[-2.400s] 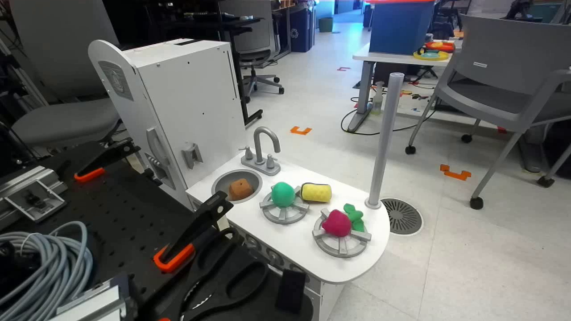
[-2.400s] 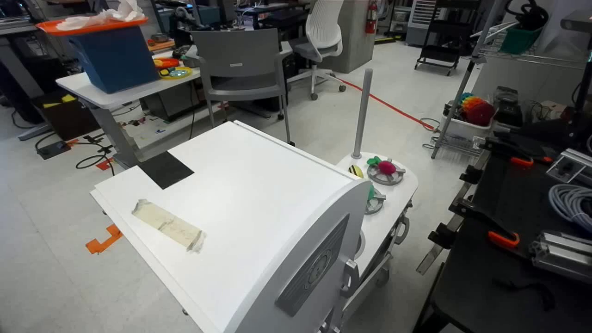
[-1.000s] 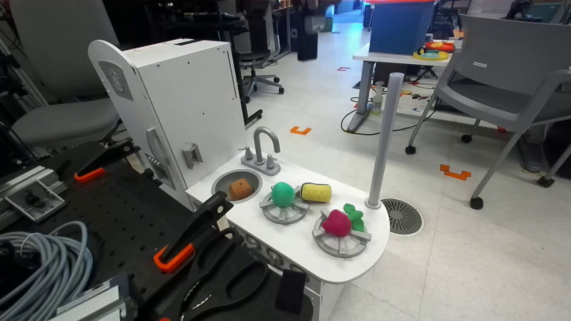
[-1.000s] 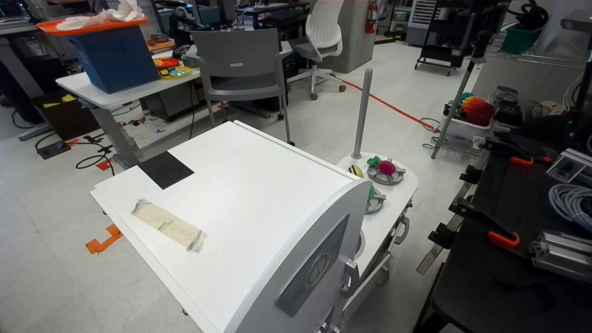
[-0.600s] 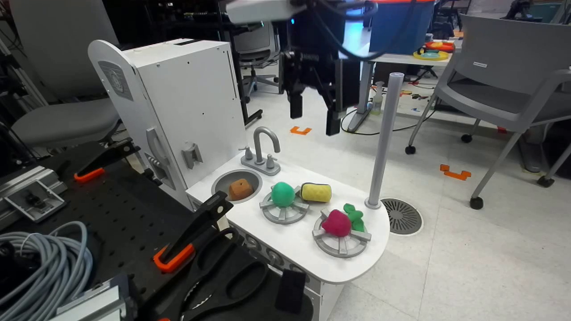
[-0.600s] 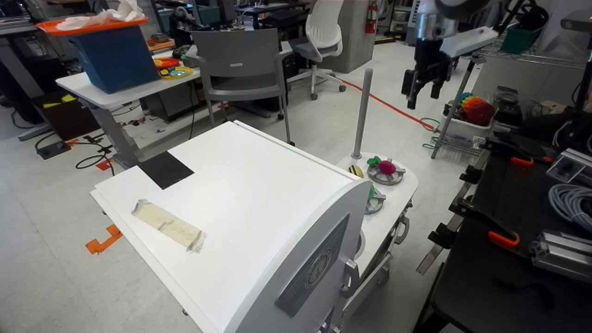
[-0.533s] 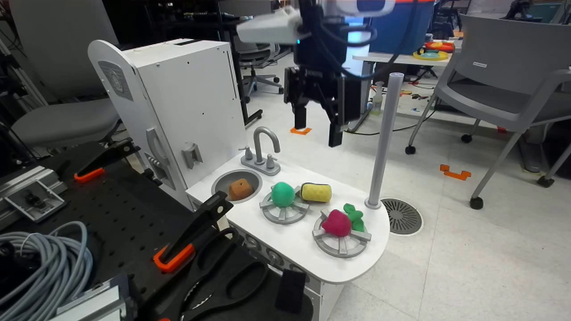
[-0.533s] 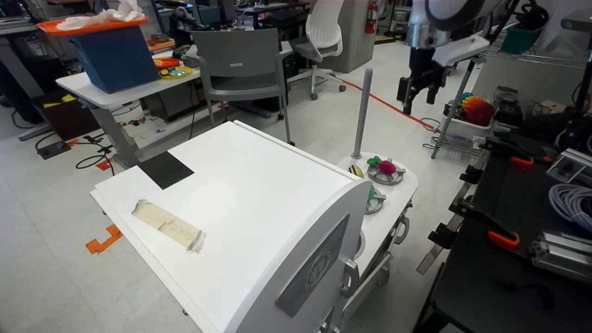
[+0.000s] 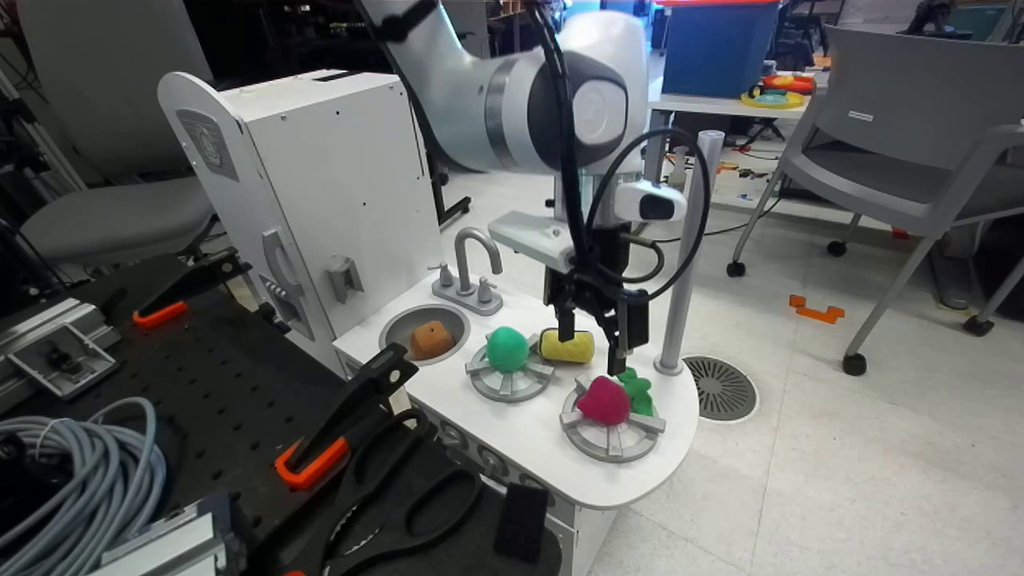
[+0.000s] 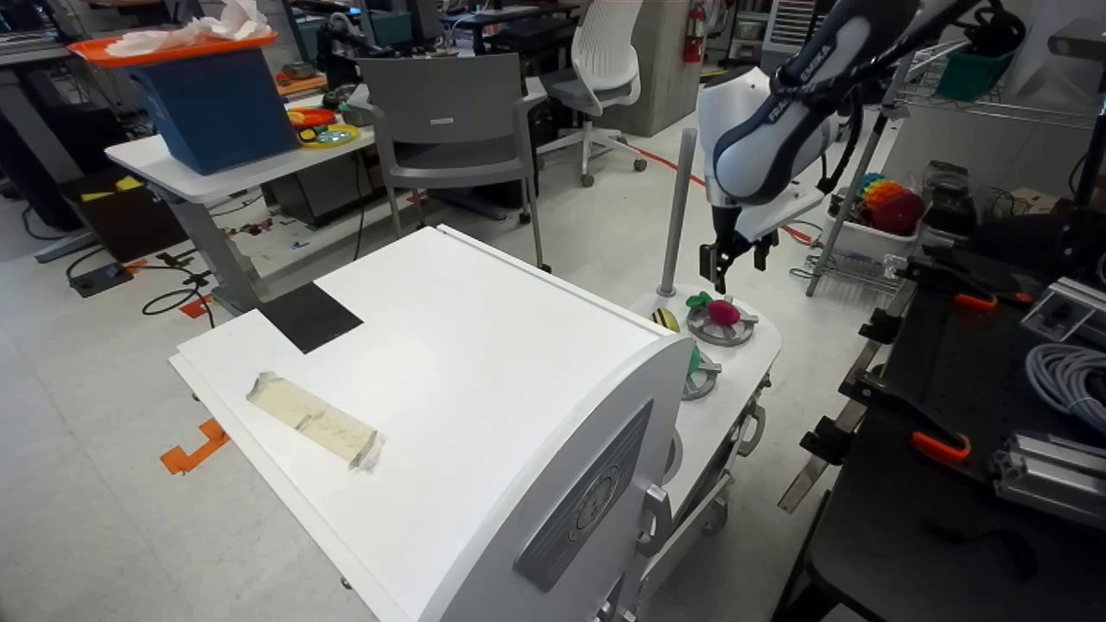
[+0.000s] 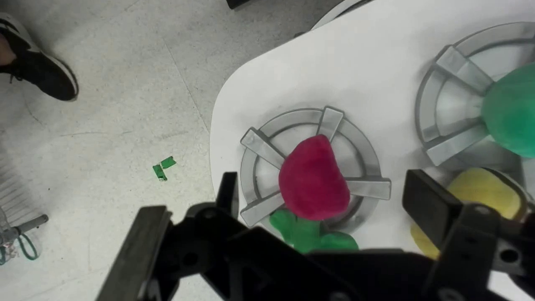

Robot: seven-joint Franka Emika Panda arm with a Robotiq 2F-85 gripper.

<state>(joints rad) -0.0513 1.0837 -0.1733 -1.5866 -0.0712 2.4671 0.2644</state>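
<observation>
- Gripper (image 9: 592, 352): jaws wide apart, nothing held; positioned above the red toy, not touching it.
- Red toy (image 11: 313, 179): seated on the right burner (image 9: 614, 438) in an exterior view. Judged light, soft and non-slip, with little risk of breakage. Recommended hold: across the rounded middle, closing lightly.
- Leaves (image 11: 306, 234): at the toy's far right side in that view; attachment cannot be determined. The gripper masks part in the wrist view.
- Yellow toy (image 11: 487, 190): likewise partly masked.
- Green ball (image 11: 512, 110): cut off at the wrist view's right edge; largely hidden by the cabinet (image 10: 432, 328) in an exterior view.
</observation>
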